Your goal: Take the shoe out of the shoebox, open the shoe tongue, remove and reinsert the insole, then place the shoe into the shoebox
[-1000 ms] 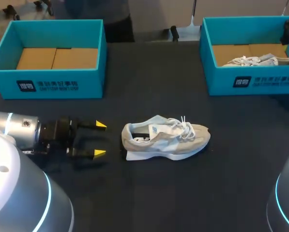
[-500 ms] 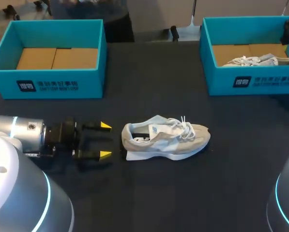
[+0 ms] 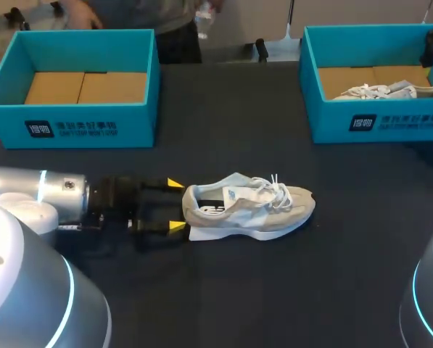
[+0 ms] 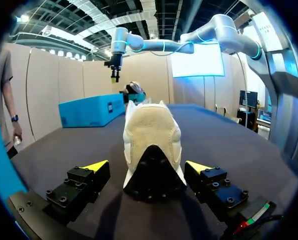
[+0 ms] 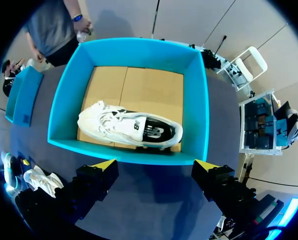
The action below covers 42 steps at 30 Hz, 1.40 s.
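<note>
A light grey sneaker (image 3: 249, 206) lies on the dark table, toe pointing right and white laces loose. My left gripper (image 3: 175, 204) is level with its heel and open. The yellow tips stand either side of the heel without touching it. In the left wrist view the heel (image 4: 151, 145) fills the space between the fingers of the left gripper (image 4: 148, 166), with a gap on each side. My right gripper (image 5: 156, 164) hangs open above the right blue shoebox (image 5: 129, 150). That box holds a second white sneaker (image 5: 129, 125).
An empty blue shoebox (image 3: 75, 127) with a cardboard floor stands at the back left. The right shoebox (image 3: 376, 119) with the other sneaker (image 3: 390, 90) stands at the back right. Bare dark tabletop lies around and in front of the shoe.
My left gripper has slid to the right along the table until its open tips reach the sneaker's heel. The shoe and the right arm have not moved.
</note>
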### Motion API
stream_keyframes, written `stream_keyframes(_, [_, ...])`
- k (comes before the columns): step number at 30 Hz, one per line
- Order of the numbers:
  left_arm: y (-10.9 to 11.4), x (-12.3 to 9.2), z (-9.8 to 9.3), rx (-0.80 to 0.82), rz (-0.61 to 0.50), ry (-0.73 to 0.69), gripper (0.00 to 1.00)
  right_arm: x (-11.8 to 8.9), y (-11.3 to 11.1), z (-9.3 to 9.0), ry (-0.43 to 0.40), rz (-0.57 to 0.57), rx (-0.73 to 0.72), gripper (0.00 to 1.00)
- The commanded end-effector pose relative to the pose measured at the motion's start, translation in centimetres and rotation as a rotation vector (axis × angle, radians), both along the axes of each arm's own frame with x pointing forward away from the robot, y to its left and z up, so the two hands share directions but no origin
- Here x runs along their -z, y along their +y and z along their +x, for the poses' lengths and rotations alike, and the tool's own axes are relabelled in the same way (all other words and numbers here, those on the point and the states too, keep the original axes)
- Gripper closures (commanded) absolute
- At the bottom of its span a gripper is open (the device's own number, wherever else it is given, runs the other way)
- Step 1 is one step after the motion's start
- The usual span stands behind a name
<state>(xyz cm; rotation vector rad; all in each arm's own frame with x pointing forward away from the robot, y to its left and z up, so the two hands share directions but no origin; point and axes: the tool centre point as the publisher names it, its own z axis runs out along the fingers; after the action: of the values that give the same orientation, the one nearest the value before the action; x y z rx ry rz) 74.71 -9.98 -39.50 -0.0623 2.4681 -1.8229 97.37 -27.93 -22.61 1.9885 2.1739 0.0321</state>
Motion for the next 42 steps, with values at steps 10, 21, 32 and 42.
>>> stream_keyframes(10, [-1.8, 1.3, -0.6, 0.009, 0.040, 0.072, 0.00, 0.0, 0.0, 0.0, 0.000, 0.000, 0.000, 0.00])
stream_keyframes(21, [-3.0, 2.4, -0.6, 0.012, 0.063, 0.085, 0.00, 0.0, 0.0, 0.0, 0.000, 0.000, 0.000, 0.00])
stream_keyframes(32, [-4.5, 3.1, -0.3, 0.014, 0.078, 0.081, 0.00, 0.0, 0.0, 0.0, 0.000, 0.000, 0.000, 0.00])
stream_keyframes(42, [-4.6, 3.4, -0.3, 0.007, 0.092, 0.084, 0.72, 0.0, 0.0, 0.0, 0.000, 0.000, 0.000, 0.00])
